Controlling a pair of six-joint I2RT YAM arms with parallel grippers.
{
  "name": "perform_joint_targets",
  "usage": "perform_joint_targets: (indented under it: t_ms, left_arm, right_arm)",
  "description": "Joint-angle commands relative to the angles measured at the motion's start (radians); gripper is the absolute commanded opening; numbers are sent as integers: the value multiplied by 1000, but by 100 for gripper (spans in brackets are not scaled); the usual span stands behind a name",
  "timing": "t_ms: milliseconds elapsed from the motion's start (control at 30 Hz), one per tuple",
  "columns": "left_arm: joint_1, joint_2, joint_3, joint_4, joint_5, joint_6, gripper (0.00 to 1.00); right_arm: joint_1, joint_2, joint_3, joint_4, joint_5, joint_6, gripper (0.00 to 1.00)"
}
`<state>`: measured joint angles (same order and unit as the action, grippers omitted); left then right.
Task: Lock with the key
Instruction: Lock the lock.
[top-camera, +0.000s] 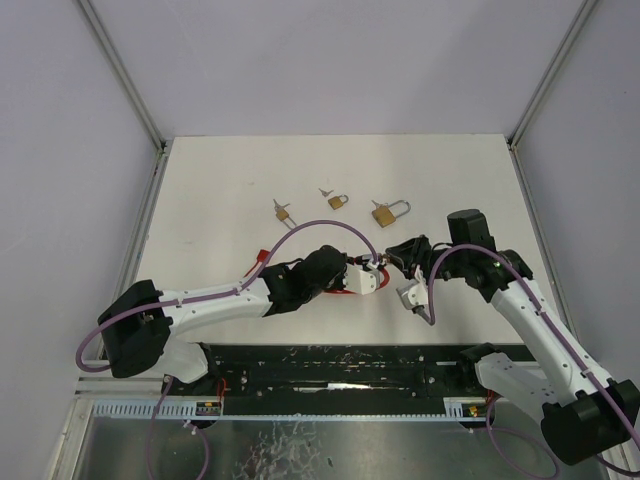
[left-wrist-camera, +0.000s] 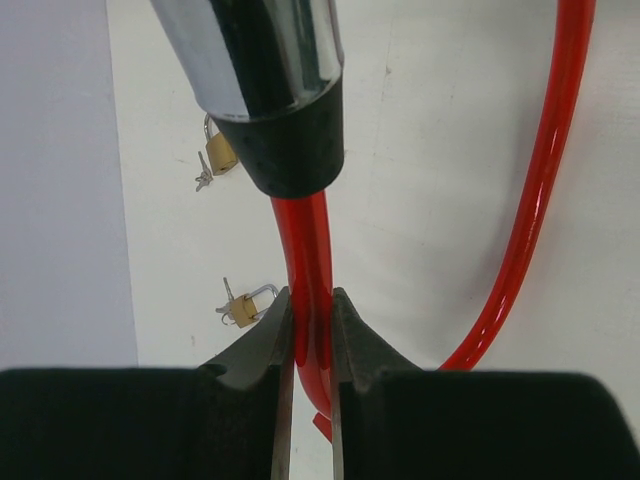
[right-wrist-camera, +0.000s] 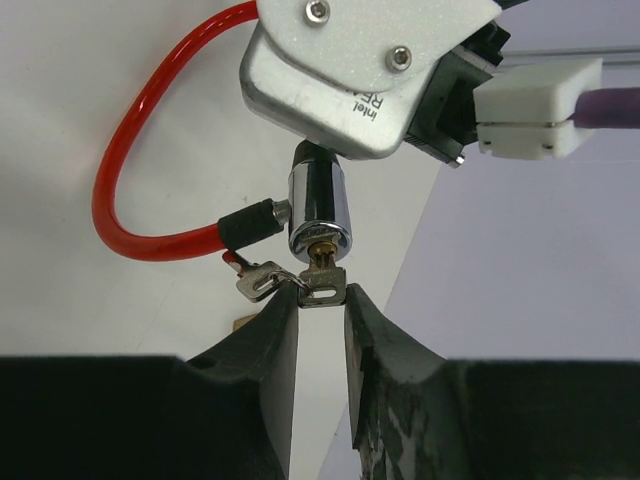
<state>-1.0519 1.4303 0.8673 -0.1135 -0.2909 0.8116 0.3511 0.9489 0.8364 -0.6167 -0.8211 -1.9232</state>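
The red cable lock (right-wrist-camera: 120, 170) hangs off the table (top-camera: 450, 180), held between the two arms near the middle of the top view. The left gripper (left-wrist-camera: 312, 335) is clamped on the lock's red cable, its fingers (left-wrist-camera: 265, 345) pressed against either side of the cable just below the black collar (left-wrist-camera: 290, 150) of the chrome cylinder (left-wrist-camera: 255, 50). The rest of the cable loops away to the right.

In the right wrist view the cylinder's face points down toward the right gripper (right-wrist-camera: 322, 305). A key (right-wrist-camera: 322, 283) is seated in the keyhole, and a spare key (right-wrist-camera: 258, 281) hangs on a ring just to its left. The right fingers (right-wrist-camera: 270, 350) stand narrowly apart, and the key's head sits at the mouth of the gap, between the two tips. The gap is about as wide as the head, and the pads press on it.

Three small brass padlocks (top-camera: 283, 213) (top-camera: 337, 201) (top-camera: 385, 214), each with keys, lie in a row on the table beyond the arms, well apart from both grippers.
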Motion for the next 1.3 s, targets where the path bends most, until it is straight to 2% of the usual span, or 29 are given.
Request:
perform_joint_targets:
  t_ms: [0,167,367,667,933,1100,1267]
  left_arm:
    - [4,25,-1,-115,39,-17,0]
    - [4,24,-2,-117,39,-18,0]
    - [4,24,-1,-117,41,-17,0]
    - [4,24,-1,-120,42,-19,0]
    - [4,22,0,-119,41,-17,0]
    - [5,22,0,-120,44,-18,0]
    - [4,20,0,-120,44,-18,0]
  right_arm:
    - [8,-17,-3,35,-17,110,23]
    - [9,-10,14,77,-21,305,19]
    - [9,24,61,119,4,644,14]
    - [9,132,165,48,25,924,11]
    - [9,265,309,-88,40,1147,10]
    - [9,356,391,-205,17,1233,8]
    - [8,401,423,-242,15,1333,6]
